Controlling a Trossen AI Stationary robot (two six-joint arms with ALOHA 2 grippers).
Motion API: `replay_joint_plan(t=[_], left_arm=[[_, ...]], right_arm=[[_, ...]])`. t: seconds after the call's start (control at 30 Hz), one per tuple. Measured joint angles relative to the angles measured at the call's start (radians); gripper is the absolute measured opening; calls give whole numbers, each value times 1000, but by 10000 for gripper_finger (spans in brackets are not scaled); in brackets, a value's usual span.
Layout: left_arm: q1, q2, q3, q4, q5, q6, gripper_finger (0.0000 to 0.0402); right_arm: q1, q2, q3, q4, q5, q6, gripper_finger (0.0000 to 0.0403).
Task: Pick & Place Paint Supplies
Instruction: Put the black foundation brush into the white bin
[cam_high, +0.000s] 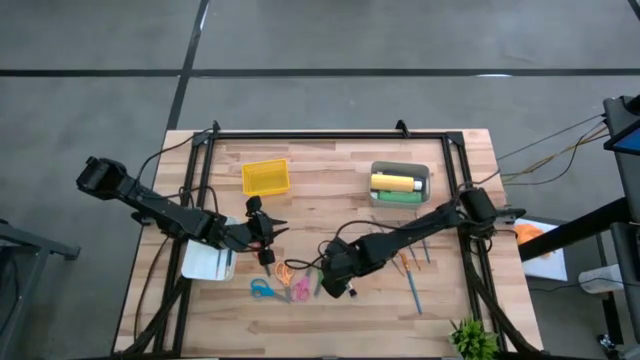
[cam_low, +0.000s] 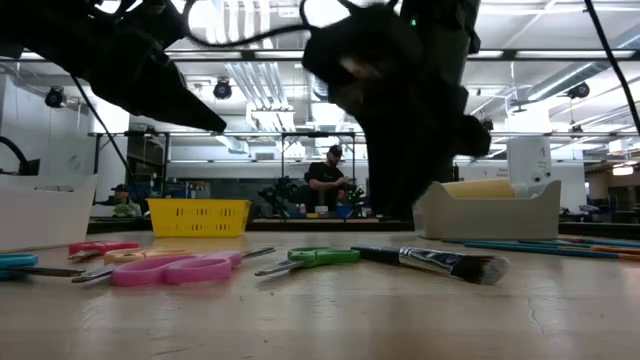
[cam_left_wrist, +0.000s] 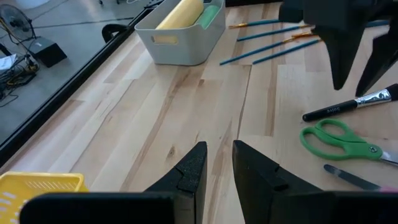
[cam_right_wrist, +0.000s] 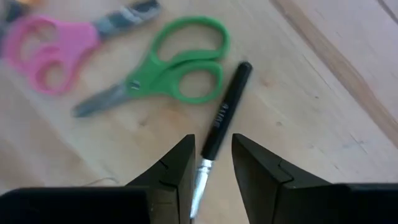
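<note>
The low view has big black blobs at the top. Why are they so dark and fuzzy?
In the low view, those blobs are the robot's arms, close to the camera and dark against bright ceiling lights, so they blur; the paintbrush on the table looks sharper. In the right wrist view, the pink scissors are smeared while the black brush handle reads clearer.

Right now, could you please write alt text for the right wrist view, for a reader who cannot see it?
The right gripper, its two dark fingers open, hovers over a black-handled paintbrush lying on the wooden table. Just beyond the brush lie green scissors and, farther off, pink scissors.
</note>
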Motion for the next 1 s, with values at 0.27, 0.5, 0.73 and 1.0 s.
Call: replay_joint_plan(t=[0.27,0.5,0.73,1.0], left_arm=[[0,0,0,-5,0,0,77],[0,0,0,-10,0,-1,77],[0,0,0,-18,0,-1,77],[0,0,0,-24,0,-1,77]], right_arm=[[0,22,-4,9,29,1,103],[0,30,-13,36,30,1,103],[0,73,-14,48,29,1,103],[0,86,-17,53,26,2,101]])
